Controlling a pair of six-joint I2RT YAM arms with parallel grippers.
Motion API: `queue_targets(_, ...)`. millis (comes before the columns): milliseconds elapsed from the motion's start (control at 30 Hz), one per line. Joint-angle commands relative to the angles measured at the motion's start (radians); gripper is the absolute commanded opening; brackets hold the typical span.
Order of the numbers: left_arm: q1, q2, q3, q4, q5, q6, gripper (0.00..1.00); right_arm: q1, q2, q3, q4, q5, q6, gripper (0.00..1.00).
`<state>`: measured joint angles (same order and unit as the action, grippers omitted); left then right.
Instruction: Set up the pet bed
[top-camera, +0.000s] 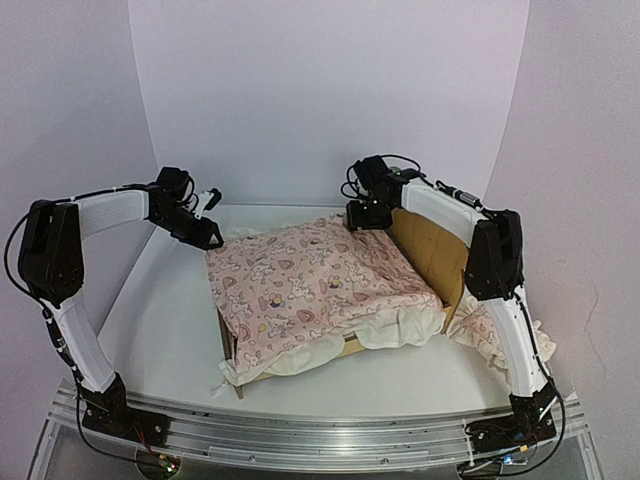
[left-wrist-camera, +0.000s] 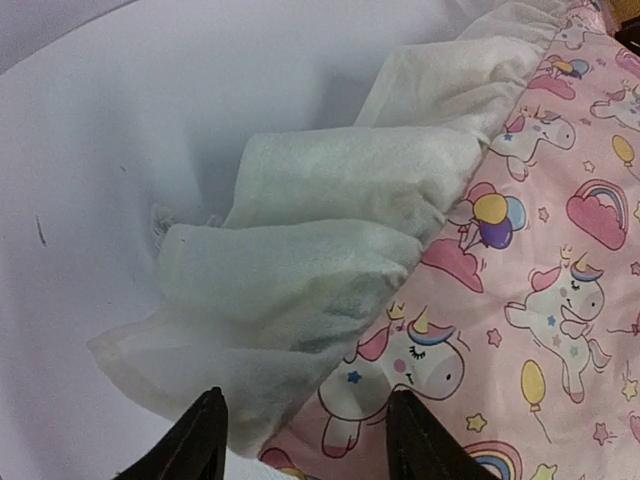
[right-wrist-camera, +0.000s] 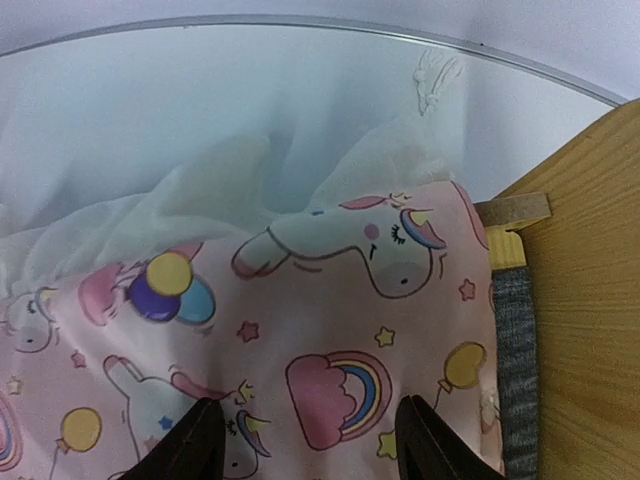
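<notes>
Sitting in the middle of the table (top-camera: 165, 310), the pale-wood pet bed (top-camera: 435, 250) is buried under a pink unicorn-print quilt (top-camera: 310, 285) with a crinkly white ruffle (left-wrist-camera: 330, 200). Both the left claw (top-camera: 210, 238) and right claw (top-camera: 365, 215) are seen spread, pinching nothing, at its far corners. The grey knit base (right-wrist-camera: 515, 340) is only caught by the right wrist view.

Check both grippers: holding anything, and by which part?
Nothing looks held. The left gripper and right gripper both stand open over the quilt; fabric lies loose between the fingers, not pinched.
</notes>
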<state>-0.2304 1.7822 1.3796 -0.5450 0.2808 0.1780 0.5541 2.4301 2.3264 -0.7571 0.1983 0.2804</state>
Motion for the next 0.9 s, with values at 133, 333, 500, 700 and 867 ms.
queue_targets(133,-0.039,0.049,0.002,0.067,0.040,-0.004,0.16,-0.007,-0.013,-0.025,0.073,0.052,-0.001,0.24)
queue_targets(333,-0.043,0.071,0.072,0.085,0.072,0.001,0.00,-0.013,-0.117,-0.073,0.082,0.134,-0.037,0.00)
queue_targets(500,-0.055,0.111,0.169,0.077,0.088,0.009,0.00,-0.014,-0.185,-0.069,0.098,0.216,-0.072,0.00)
queue_targets(700,-0.068,0.141,0.286,0.063,0.088,0.028,0.00,-0.024,-0.247,-0.097,0.113,0.311,-0.114,0.00)
queue_targets(867,-0.072,0.163,0.298,0.082,0.101,0.034,0.00,-0.048,-0.297,-0.203,0.118,0.325,-0.085,0.00)
